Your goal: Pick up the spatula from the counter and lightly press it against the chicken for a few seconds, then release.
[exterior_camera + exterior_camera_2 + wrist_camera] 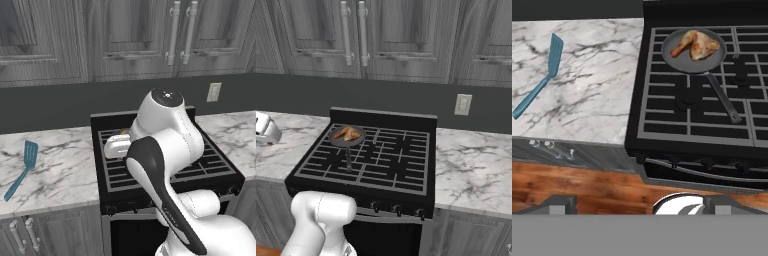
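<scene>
My jaws hang apart and empty; the thin spatula (554, 57) lies flat on the table (592, 100), so a grab may slip.

Teal slotted spatula (549, 74) lying flat on marble counter (597, 95), browned chicken (694, 45) in dark pan (687, 64) on stove (677, 131)

Chicken (123, 132) mostly behind arm (167, 132)

You are working in a kitchen: black gas stove (396, 160) flanked by marble table (471, 165), grey cabinets (406, 35) overhead, wall outlet (462, 104).
</scene>
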You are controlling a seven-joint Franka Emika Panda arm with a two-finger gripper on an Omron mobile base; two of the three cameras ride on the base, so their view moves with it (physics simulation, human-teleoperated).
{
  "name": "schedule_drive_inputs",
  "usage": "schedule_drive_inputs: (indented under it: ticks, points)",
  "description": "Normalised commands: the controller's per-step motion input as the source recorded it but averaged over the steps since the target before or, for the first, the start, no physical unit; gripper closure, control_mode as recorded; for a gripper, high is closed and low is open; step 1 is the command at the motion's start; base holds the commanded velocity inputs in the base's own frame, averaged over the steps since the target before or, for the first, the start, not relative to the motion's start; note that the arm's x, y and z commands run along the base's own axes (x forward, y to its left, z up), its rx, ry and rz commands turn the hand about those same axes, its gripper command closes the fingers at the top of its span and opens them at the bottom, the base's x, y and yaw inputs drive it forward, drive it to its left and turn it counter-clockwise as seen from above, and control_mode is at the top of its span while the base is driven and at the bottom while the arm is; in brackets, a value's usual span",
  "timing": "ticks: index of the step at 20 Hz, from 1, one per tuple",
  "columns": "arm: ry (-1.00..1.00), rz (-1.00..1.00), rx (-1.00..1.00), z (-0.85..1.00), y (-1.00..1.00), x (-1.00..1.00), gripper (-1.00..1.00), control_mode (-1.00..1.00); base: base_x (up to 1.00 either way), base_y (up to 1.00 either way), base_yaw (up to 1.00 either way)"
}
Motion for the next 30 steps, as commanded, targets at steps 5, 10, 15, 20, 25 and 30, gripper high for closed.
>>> schedule_drive_inputs:
  ticks: [5,10,15,20,25,30]
  points:
    - [0.0,0.0,0.0,0.0,0.29,-0.03,-1.0,-1.0,0.0,0.0,0.0]
    - [0.0,0.0,0.01,-0.04,0.3,-0.05,-1.0,-1.0,0.0,0.0,0.0]
    - [-0.02,0.0,0.04,-0.1,0.29,-0.08,-1.0,-1.0,0.0,0.0,0.0]
    - [0.0,0.0,0.05,-0.02,0.31,0.0,-1.0,-1.0,0.0,0.0,0.0]
    - [-0.01,0.0,0.05,0.0,0.37,0.0,-1.0,-1.0,0.0,0.0,0.0]
    - [-0.01,0.0,0.05,0.0,0.4,0.0,-1.0,-1.0,0.0,0.0,0.0]
